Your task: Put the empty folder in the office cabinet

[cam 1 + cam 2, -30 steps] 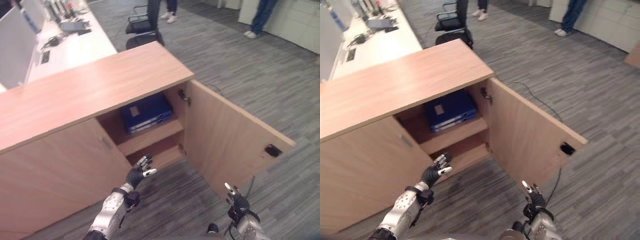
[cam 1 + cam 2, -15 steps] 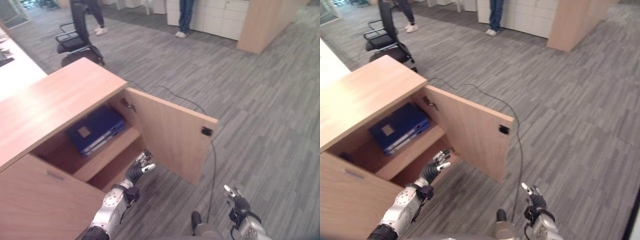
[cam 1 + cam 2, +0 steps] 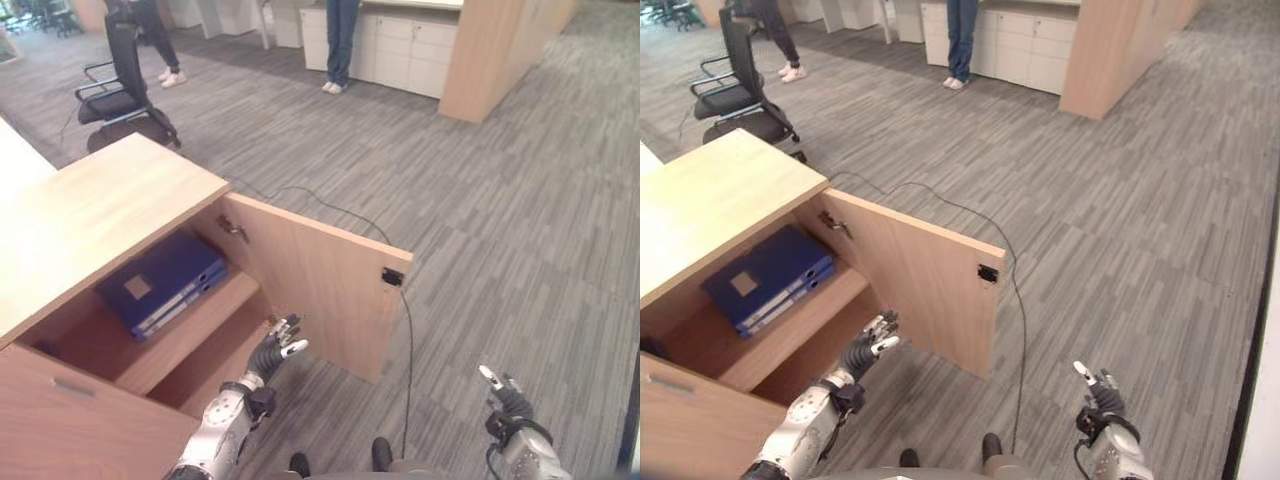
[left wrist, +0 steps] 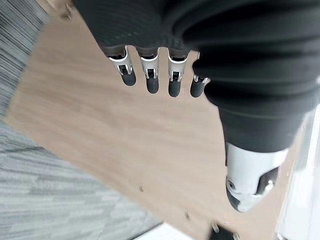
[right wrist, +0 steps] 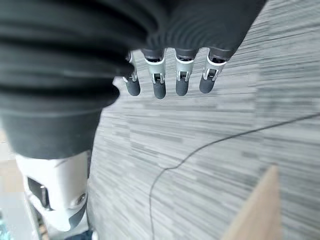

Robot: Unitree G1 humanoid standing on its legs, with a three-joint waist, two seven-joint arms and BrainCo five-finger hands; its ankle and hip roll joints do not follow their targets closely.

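Two blue folders lie flat on the upper shelf inside the wooden office cabinet (image 3: 90, 220). The cabinet door (image 3: 310, 280) stands wide open. My left hand (image 3: 275, 350) hovers open in front of the lower shelf, beside the inner face of the door, holding nothing. In the left wrist view its fingers (image 4: 150, 75) are straight, with the door's wood past them. My right hand (image 3: 505, 400) is low over the carpet to the right of the door, open and empty; its fingers (image 5: 180, 80) point at the floor.
A black office chair (image 3: 115, 90) stands behind the cabinet. Two people's legs (image 3: 338, 45) show at the back near white cupboards (image 3: 400, 50). A tall wooden unit (image 3: 490, 50) stands at the back right. Grey carpet (image 3: 500, 250) stretches to the right.
The camera has swung to the right, so the cabinet now sits further left in the picture. Both hands keep their poses, open and empty; the folders stay on the shelf.
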